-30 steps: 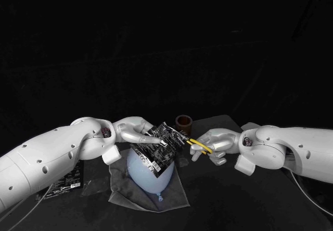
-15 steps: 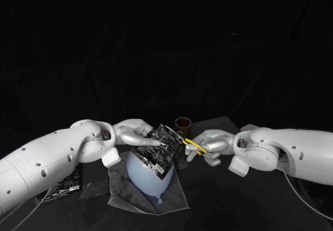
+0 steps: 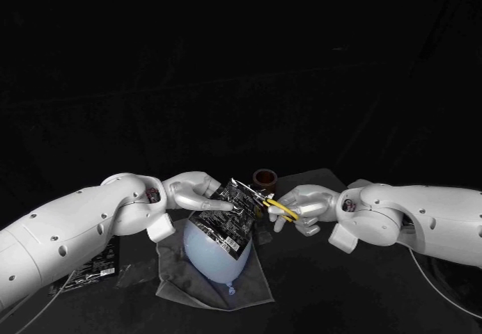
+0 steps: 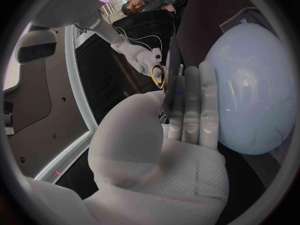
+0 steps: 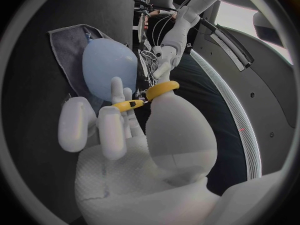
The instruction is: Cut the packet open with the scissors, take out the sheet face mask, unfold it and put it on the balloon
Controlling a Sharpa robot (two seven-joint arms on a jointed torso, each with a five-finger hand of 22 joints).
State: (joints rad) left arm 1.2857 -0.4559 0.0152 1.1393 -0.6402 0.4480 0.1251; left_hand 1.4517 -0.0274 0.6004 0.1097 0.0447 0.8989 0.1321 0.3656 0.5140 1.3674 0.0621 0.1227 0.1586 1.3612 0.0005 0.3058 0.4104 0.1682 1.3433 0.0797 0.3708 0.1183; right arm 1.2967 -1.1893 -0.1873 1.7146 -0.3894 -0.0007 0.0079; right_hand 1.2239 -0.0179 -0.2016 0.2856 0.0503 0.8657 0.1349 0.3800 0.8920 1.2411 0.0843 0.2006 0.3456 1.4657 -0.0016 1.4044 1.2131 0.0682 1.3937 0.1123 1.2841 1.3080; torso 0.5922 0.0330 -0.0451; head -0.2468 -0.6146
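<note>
My left hand (image 3: pixel 199 196) holds a black printed packet (image 3: pixel 233 212) upright above the pale blue balloon (image 3: pixel 215 255). In the left wrist view the packet (image 4: pixel 173 70) shows edge-on, pinched between thumb and fingers (image 4: pixel 190 110), with the balloon (image 4: pixel 253 85) beside them. My right hand (image 3: pixel 301 207) grips the yellow-handled scissors (image 3: pixel 277 207) at the packet's right edge. In the right wrist view the scissors' handles (image 5: pixel 147 96) sit on the thumb and fingers, blades pointing away towards the left hand (image 5: pixel 164 55); the balloon (image 5: pixel 107 67) lies beyond.
The balloon lies on a grey cloth (image 3: pixel 259 287) on the black table. A brown cylindrical holder (image 3: pixel 265 178) stands just behind the packet. Another dark printed packet (image 3: pixel 95 262) lies under my left forearm.
My right hand has moved left with the scissors, which were already at the packet's edge. The left hand and packet have barely moved.
</note>
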